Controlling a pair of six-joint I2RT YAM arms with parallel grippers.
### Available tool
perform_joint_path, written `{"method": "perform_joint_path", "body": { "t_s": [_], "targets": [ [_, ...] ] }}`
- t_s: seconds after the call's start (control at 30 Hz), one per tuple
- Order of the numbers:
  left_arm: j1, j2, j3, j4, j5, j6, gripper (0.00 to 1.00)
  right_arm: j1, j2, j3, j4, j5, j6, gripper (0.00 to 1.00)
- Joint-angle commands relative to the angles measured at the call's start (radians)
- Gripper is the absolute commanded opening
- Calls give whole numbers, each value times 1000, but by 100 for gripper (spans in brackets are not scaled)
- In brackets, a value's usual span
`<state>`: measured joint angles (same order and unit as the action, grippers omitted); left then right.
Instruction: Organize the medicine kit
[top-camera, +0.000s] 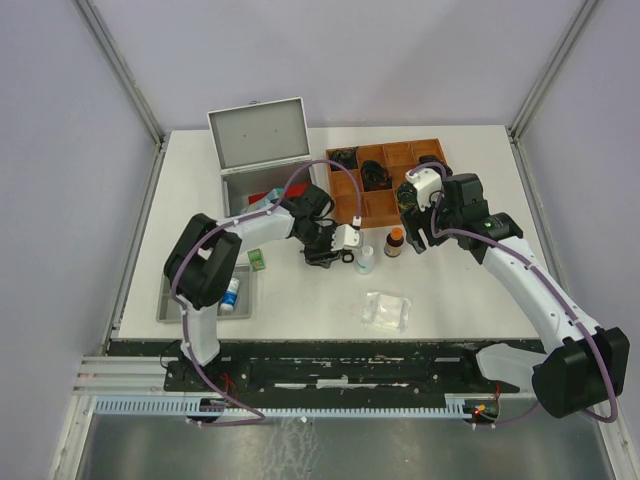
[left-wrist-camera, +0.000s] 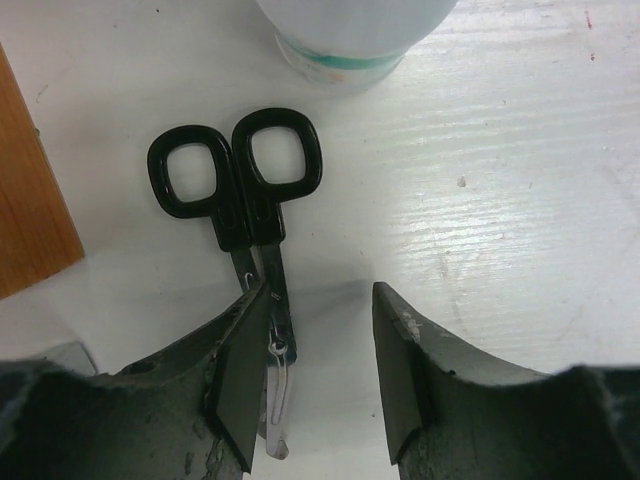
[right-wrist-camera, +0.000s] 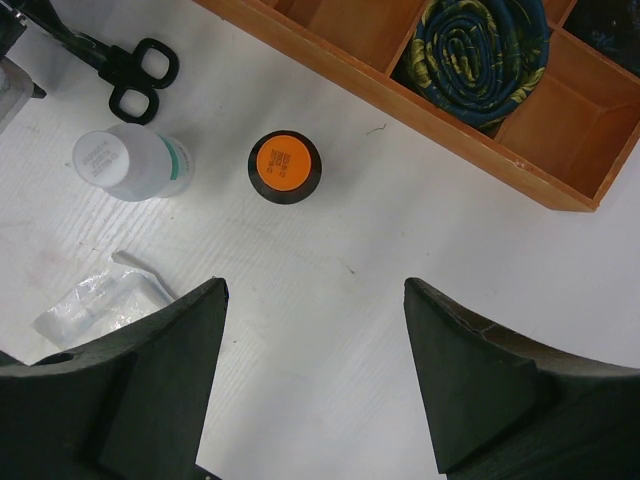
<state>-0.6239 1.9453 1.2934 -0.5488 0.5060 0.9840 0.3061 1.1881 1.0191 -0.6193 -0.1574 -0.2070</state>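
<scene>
A: First, the top view: where is the medicine kit?
B: The medicine kit stands at the far left of the surface, lid raised, just beside the wooden tray. The left gripper sits low near a white bottle. The right gripper hangs by a brown bottle.
A: And the left wrist view?
B: Jaws apart. The blades of the scissors lie against one finger's inner face, clear of the other. The black loops point toward the white bottle.
A: The right wrist view?
B: Jaws wide apart, nothing between them, above bare surface. Ahead stand both bottles, with a plastic packet at the left. A patterned roll fills one tray compartment.
</scene>
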Motion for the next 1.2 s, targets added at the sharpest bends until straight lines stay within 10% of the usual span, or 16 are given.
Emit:
{"method": "perform_joint_path", "body": {
  "t_s": [0.0,1.17],
  "targets": [
    [6,-71,-14,14,-15,-77,56,-1,-7,45,8,-12,-11,80],
    [60,37,14,-56,-131,21,46,-1,-11,52,-1,-12,-16,80]
  ]
}}
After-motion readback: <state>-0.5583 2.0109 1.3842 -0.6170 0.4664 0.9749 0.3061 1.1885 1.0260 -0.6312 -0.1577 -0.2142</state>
